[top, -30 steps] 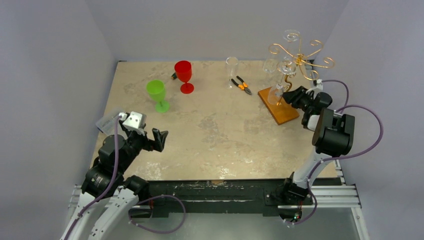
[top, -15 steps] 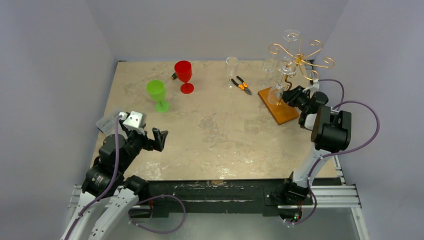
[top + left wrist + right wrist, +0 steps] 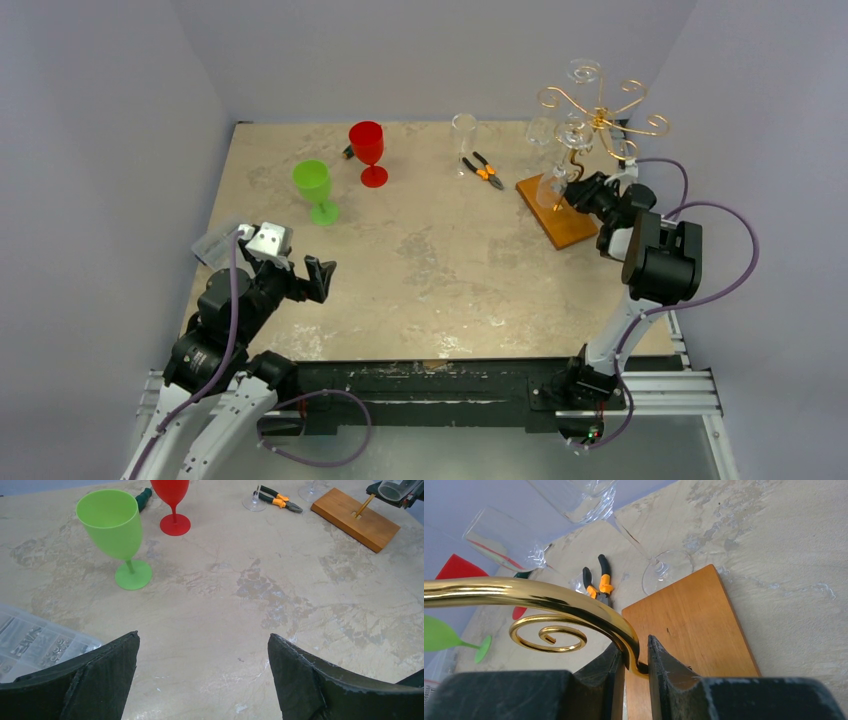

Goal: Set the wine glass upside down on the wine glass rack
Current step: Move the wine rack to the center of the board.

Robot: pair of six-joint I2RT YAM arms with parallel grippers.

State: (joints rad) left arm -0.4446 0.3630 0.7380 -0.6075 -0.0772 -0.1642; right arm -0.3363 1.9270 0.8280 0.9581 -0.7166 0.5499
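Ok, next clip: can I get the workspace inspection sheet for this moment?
Surface: beige mottled table, nothing spilled.
Job's things: wine glass rack at right rear; clear wine glasses among its arms; a standing glass left of it.
Clutter: red goblet, green goblet, orange-handled pliers, clear parts box.
Grippers: left gripper jaws wide, empty; right gripper jaws pinching the rack's gold stem.
Cables: purple cables loop off both arms.
Surroundings: plain grey walls; nothing else seen.
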